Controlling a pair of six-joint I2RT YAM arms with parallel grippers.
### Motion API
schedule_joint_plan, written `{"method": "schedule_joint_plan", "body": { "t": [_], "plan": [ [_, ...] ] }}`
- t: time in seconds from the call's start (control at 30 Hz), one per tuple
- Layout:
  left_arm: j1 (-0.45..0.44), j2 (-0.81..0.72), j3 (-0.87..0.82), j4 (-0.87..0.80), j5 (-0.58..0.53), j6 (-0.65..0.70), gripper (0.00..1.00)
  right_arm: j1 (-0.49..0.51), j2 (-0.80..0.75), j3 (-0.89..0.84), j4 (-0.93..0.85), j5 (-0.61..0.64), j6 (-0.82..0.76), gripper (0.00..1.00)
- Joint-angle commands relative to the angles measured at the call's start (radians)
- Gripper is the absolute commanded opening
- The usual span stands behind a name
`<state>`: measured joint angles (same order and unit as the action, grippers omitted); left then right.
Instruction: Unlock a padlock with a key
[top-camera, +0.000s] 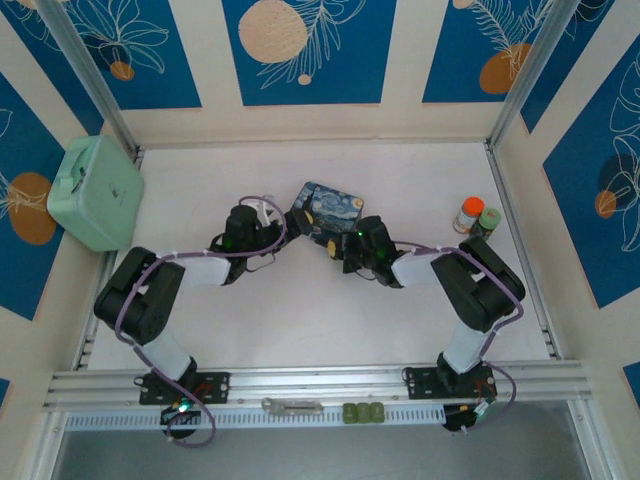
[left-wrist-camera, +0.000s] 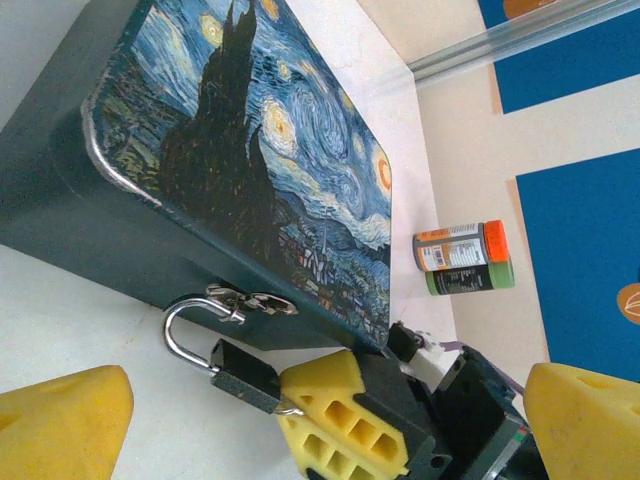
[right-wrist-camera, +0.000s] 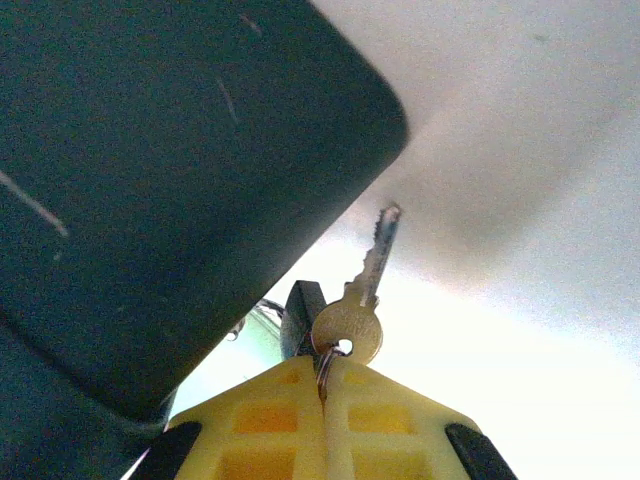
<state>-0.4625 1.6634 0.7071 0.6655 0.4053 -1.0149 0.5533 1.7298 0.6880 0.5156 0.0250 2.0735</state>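
R gripper (right-wrist-camera: 322, 385) pinching key (right-wrist-camera: 362, 300), padlock (right-wrist-camera: 300, 315) (pt. hidden)

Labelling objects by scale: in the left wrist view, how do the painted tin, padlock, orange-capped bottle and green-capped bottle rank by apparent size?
1. painted tin
2. padlock
3. orange-capped bottle and green-capped bottle, alike
The bottles stand farther from the camera, so their place below the padlock is unsure.

Your top view looks down on the whole worktop (top-camera: 320, 320) from behind the arms. Your wrist views sit low, close against the tin (left-wrist-camera: 250, 150); the left one faces the right tool (left-wrist-camera: 300, 410).
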Motion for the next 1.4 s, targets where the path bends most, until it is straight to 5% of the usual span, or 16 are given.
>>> {"method": "schedule_joint_plan", "body": {
  "t": [0.0, 0.27, 0.57, 0.7, 0.87, 1.03, 1.37],
  "plan": [
    [0.007, 0.013, -0.018, 0.042, -0.011, -0.004, 1.0, -0.029, -0.007, -0.008, 0.056, -0.021, 0.071, 0.0],
    [0.007, 0.025, -0.014, 0.066, -0.006, -0.03, 1.0, -0.021, 0.031, -0.056, 0.103, -0.001, 0.051, 0.29],
    [-0.006, 0.007, -0.027, 0.035, -0.038, -0.061, 1.0, -0.027, -0.095, -0.099, -0.02, 0.027, -0.087, 0.48],
    [-0.055, -0.005, -0.026, 0.009, -0.09, -0.063, 1.0, -0.039, -0.243, -0.075, -0.222, 0.051, -0.327, 0.51],
    [-0.072, 0.005, -0.034, 0.037, -0.146, -0.078, 1.0, -0.057, -0.378, 0.072, -0.539, 0.094, -0.917, 0.52],
    [-0.015, 0.05, -0.027, 0.107, -0.113, -0.119, 1.0, -0.043, -0.392, 0.129, -0.609, 0.008, -1.359, 0.53],
    [0.04, 0.037, -0.009, 0.077, -0.108, -0.085, 1.0, 0.088, -0.124, 0.435, -0.905, 0.077, -1.731, 0.57]
  ]
}}
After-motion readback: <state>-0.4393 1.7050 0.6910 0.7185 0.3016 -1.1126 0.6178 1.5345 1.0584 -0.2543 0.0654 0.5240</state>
